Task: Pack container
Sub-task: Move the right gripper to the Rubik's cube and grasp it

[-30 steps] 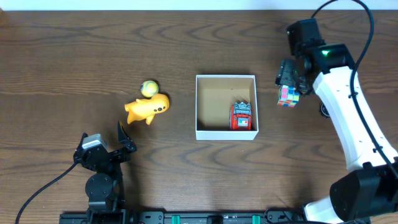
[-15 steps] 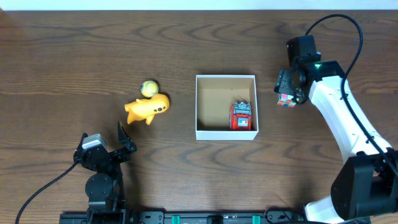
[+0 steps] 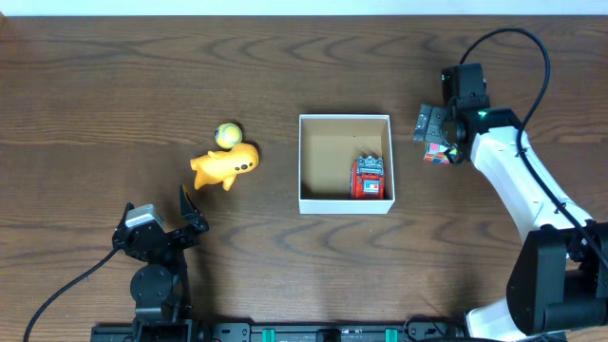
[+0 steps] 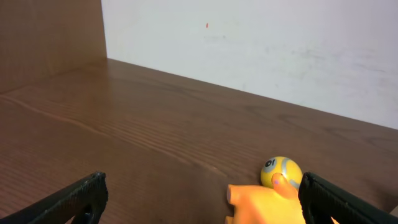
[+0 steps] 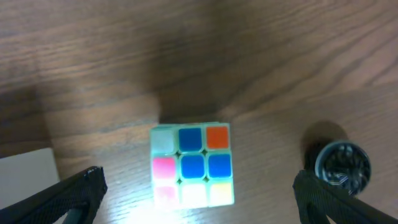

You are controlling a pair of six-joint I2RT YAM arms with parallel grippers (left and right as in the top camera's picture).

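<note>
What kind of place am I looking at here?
Probably a robot test bench in a lab: a wooden table against a white wall, with a puzzle cube and a cardboard box staged for packing.

Container floor: the container (image 3: pixel 344 118) has bare brown floor across its left half and far side. A red toy car (image 3: pixel 370 178) fills the lower right corner in the overhead view.
Container walls: a white rim on all four sides, open from above.
Right of container: a puzzle cube (image 5: pixel 191 165) lies between the spread jaws of the right gripper (image 5: pixel 199 190), with a gap on each side. A small dark round object (image 5: pixel 342 165) lies close on its right.
Left of container: an orange animal toy (image 3: pixel 224 166) and a yellow ball (image 3: pixel 227 135) are touching. A bare strip of tabletop (image 3: pixel 95 95) separates them from the container.
Left gripper (image 3: pixel 190 211): jaws wide, with bare tabletop ahead up to the orange toy.
</note>
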